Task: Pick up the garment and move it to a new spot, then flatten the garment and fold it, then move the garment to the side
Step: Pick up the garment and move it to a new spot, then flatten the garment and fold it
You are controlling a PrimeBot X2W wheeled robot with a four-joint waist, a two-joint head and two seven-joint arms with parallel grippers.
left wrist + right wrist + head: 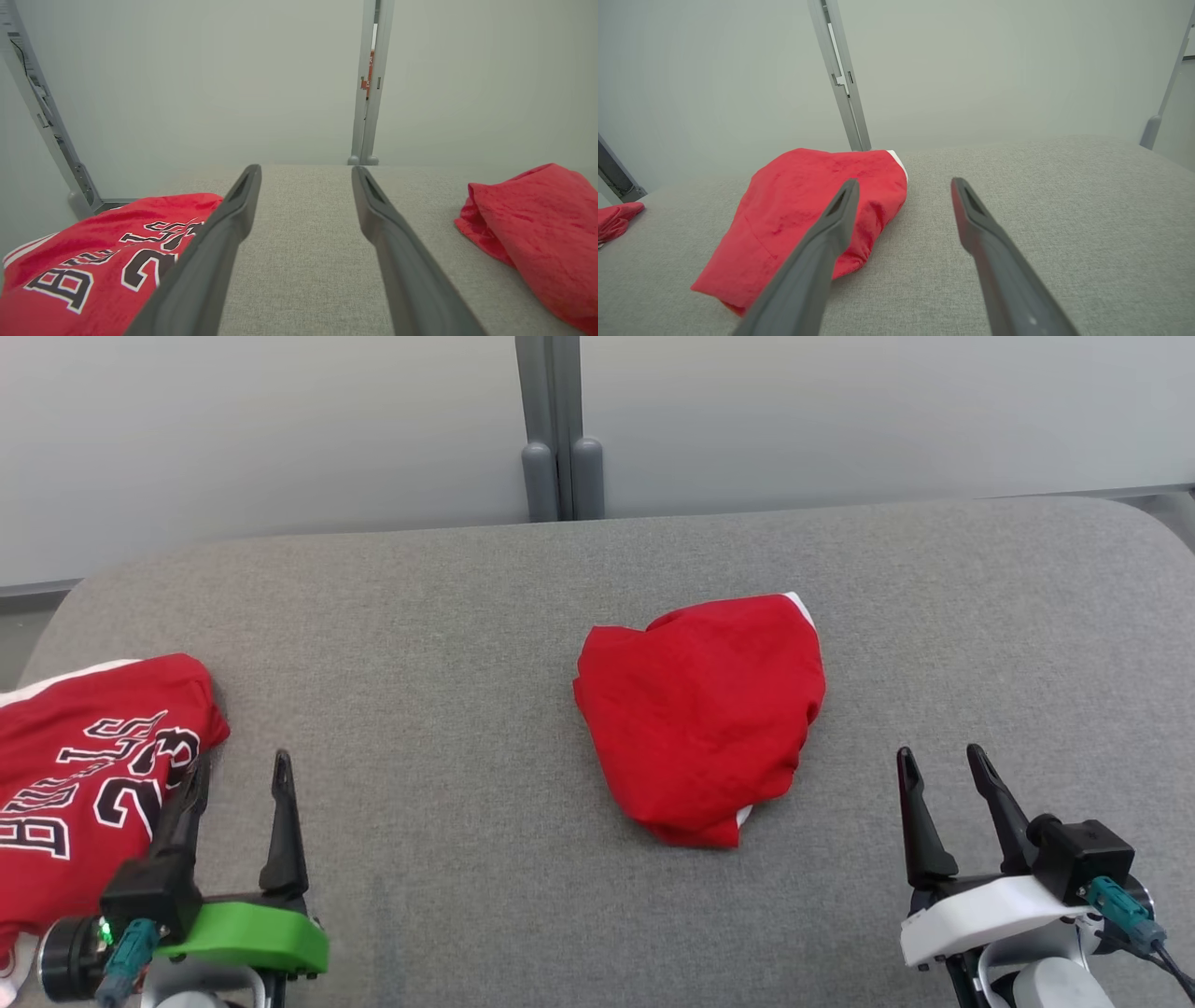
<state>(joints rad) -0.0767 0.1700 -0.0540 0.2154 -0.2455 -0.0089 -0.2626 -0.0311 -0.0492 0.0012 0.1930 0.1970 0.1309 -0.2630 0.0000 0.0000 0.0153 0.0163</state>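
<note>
Head view: a red jersey (84,775) lettered BULLS 23 hugs the left edge of the grey fabric table (448,644) beside the wide, empty left gripper (240,763), the crumpled plain red garment (700,719) sits mid-table with bare cloth all round, and the right gripper (938,754) gapes empty; left wrist view, the same lettering lies beside the spread fingers; right wrist view, the garment shows white trim at its far edge.
</note>
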